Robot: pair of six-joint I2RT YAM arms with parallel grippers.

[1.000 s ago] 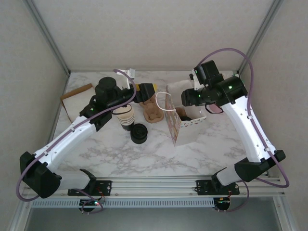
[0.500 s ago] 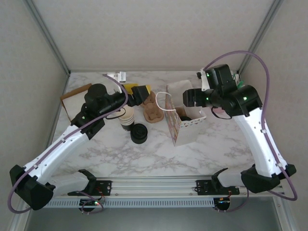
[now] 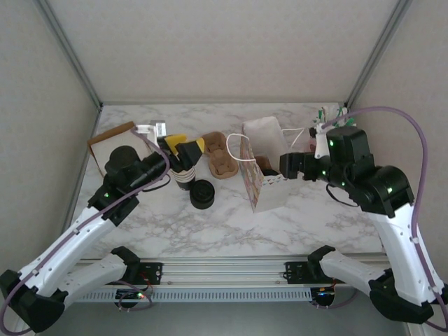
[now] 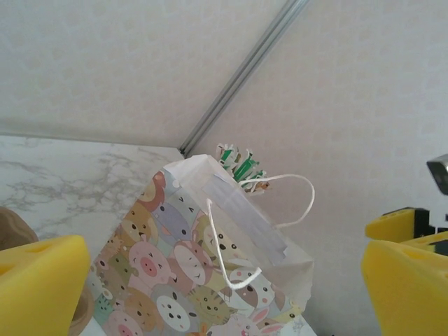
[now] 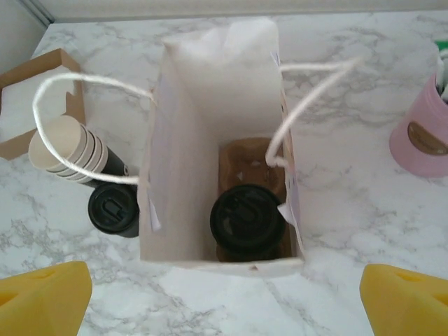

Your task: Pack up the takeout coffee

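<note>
On the marble bench (image 3: 210, 224), the lidded takeout coffee (image 5: 247, 218) stands inside the open paper bag (image 5: 210, 105), on a brown carrier (image 5: 241, 157). The left arm reaches high, its tool (image 3: 183, 148) spread and empty beside the stacked cups (image 3: 183, 171). The right arm arches, its tool (image 5: 225, 299) spread and angled down toward the bag.

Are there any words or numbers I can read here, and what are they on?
No text here can be read.
Pink cup: brown oval label, too blurred to read.
Coffee lid inside the bag: raised marks, too small to read.
Lid pile beside the bag: raised marks, too small to read.
Bag's outside: cartoon animals only, no words.
</note>
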